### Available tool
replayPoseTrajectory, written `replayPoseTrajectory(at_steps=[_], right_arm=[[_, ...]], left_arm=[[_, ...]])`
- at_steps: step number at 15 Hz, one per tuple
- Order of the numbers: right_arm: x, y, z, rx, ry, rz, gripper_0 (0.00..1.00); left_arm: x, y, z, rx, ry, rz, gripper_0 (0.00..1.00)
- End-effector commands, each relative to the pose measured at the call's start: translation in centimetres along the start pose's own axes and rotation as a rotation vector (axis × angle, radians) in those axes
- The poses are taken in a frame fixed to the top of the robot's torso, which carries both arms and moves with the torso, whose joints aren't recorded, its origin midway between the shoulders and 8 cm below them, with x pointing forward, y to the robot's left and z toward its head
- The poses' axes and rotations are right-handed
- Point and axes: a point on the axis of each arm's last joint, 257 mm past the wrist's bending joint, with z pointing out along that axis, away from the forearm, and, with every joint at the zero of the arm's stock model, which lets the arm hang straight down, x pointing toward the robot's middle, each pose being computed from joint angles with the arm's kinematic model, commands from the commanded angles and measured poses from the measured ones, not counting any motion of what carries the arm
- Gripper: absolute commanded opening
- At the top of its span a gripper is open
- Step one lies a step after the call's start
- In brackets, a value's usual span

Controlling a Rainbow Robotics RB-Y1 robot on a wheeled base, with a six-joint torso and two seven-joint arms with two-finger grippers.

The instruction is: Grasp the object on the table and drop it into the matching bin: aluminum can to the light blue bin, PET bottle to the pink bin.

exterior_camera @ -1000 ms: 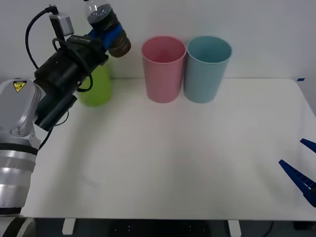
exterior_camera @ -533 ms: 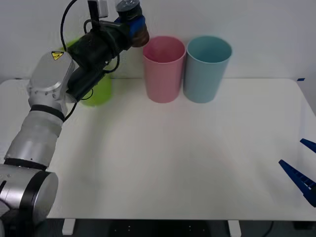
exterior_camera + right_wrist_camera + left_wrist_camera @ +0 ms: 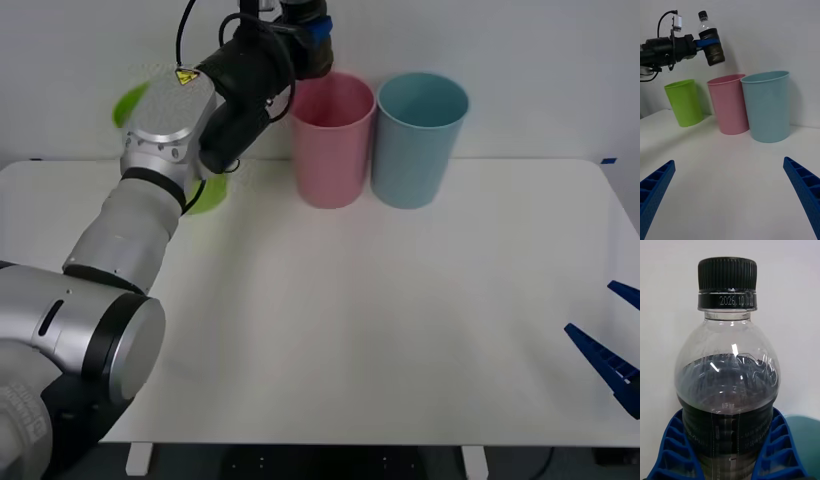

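Observation:
The PET bottle [image 3: 728, 382], clear with a black cap and dark lower body, is held high in the air, and my left gripper [image 3: 728, 465] is shut on its lower body. In the front view the bottle [image 3: 320, 60] and left gripper [image 3: 312, 32] sit at the top edge, just left of the pink bin's [image 3: 332, 140] rim. The right wrist view shows the bottle [image 3: 710, 41] tilted, above the gap between the green bin and the pink bin [image 3: 728, 105]. The light blue bin [image 3: 420, 140] stands right beside the pink one. My right gripper [image 3: 590, 308] rests open at the table's right edge.
A lime green bin [image 3: 684, 102] stands left of the pink bin, partly hidden behind my left arm in the front view. The white table [image 3: 350, 330] spreads wide in front of the bins. A white wall runs close behind them.
My left arm has swung to the right and stretched farther back, carrying the bottle from above the green bin to beside the pink bin's rim. The right arm has not moved.

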Motion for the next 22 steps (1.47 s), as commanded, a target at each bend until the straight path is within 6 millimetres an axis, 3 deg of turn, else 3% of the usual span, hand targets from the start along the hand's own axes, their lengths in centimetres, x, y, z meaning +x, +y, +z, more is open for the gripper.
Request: replayPoseTrajectory(at_steps=[1,15,16,17,18,22], right_arm=[[0.0,0.0,0.0,0.000,0.000,0.000,1.00],[0.0,0.0,0.0,0.000,0.000,0.000,1.00],[0.0,0.0,0.0,0.000,0.000,0.000,1.00],[0.0,0.0,0.0,0.000,0.000,0.000,1.00],[0.0,0.0,0.0,0.000,0.000,0.000,1.00],[0.0,0.0,0.0,0.000,0.000,0.000,1.00]], left_arm=[[0.0,0.6,0.1,-0.037,-0.006,0.015,0.01],[0.8,-2.3,0.6,-0.001,0.003,0.027,0.03],[0.8,-2.4,0.6,0.001,0.003,0.024,0.10],[0.7,-2.5,0.7,0.000,0.001,0.020,0.71],[0.6,-2.5,0.7,-0.003,-0.002,0.024,1.00],[0.6,-2.6,0.7,-0.001,-0.006,0.001,1.00]])
